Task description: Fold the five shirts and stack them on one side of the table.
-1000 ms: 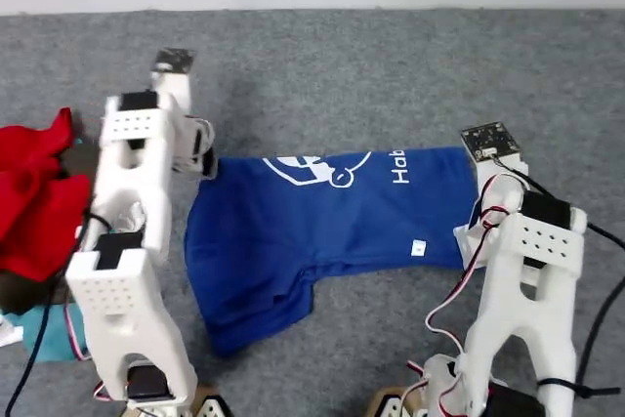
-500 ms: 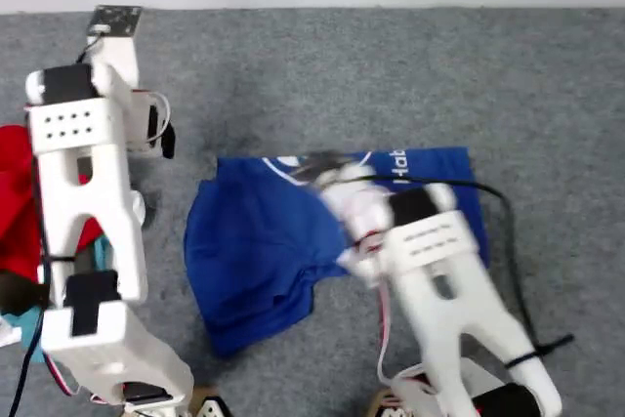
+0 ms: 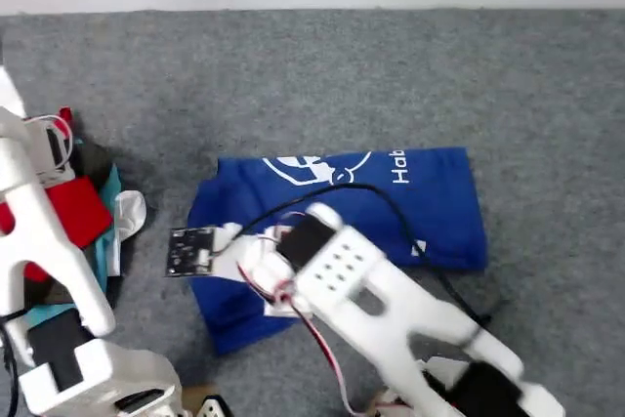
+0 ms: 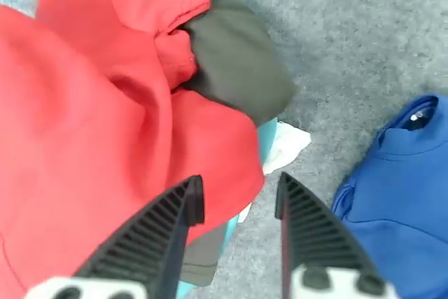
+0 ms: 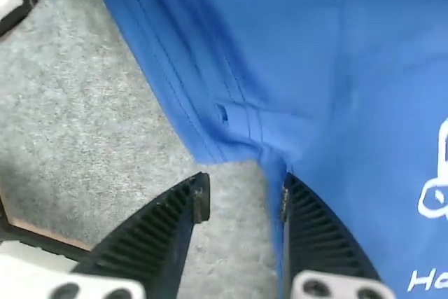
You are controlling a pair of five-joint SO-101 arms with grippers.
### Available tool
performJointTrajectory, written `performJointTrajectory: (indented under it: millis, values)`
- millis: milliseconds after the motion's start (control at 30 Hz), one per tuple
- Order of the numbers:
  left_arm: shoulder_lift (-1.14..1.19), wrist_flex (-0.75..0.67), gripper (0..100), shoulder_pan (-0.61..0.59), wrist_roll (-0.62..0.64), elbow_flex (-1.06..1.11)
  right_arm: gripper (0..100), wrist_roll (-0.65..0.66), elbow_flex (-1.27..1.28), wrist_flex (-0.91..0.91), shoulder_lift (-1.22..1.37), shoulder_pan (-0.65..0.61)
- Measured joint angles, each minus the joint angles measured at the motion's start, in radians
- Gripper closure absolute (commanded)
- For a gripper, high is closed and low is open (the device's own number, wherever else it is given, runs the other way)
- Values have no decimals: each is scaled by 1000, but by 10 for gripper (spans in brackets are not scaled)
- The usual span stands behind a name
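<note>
A blue shirt (image 3: 420, 202) with white print lies spread across the middle of the grey table. My right arm (image 3: 337, 266) stretches over it to its near left part. In the right wrist view my right gripper (image 5: 241, 197) stands open just above the blue shirt's (image 5: 280, 47) sleeve edge, with nothing between its fingers. My left gripper (image 4: 238, 194) hangs open over the pile at the table's left, above a red shirt (image 4: 91, 117). A dark shirt (image 4: 234, 68), a teal shirt (image 4: 268, 146) and a white cloth (image 4: 288, 146) lie in the same pile.
The pile with the red shirt (image 3: 73, 212) and white cloth (image 3: 129, 212) sits at the left edge under my left arm (image 3: 39, 231). Bare grey table (image 3: 391, 75) runs behind and to the right of the blue shirt. A pale wall borders the far side.
My right arm swung from the shirt's right edge across to its near left part. My left arm left the shirt's far left corner and moved out over the pile.
</note>
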Motion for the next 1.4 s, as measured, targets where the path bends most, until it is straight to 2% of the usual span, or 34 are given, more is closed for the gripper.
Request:
performJointTrajectory:
  millis: [233,433,767,1133,1400]
  values:
    - [-3,0,826,-3,0,48,820,17,-176,0,259,-126]
    - [-3,0,826,-25,0,48,841,18,-186,0,302,-212]
    - [-9,0,826,-287,0,-60,844,3,-176,-95,368,-212]
    - [-9,0,826,-353,0,-64,844,2,-176,-187,502,-216]
    - [-9,0,826,-356,0,-64,845,2,-176,-258,560,-216]
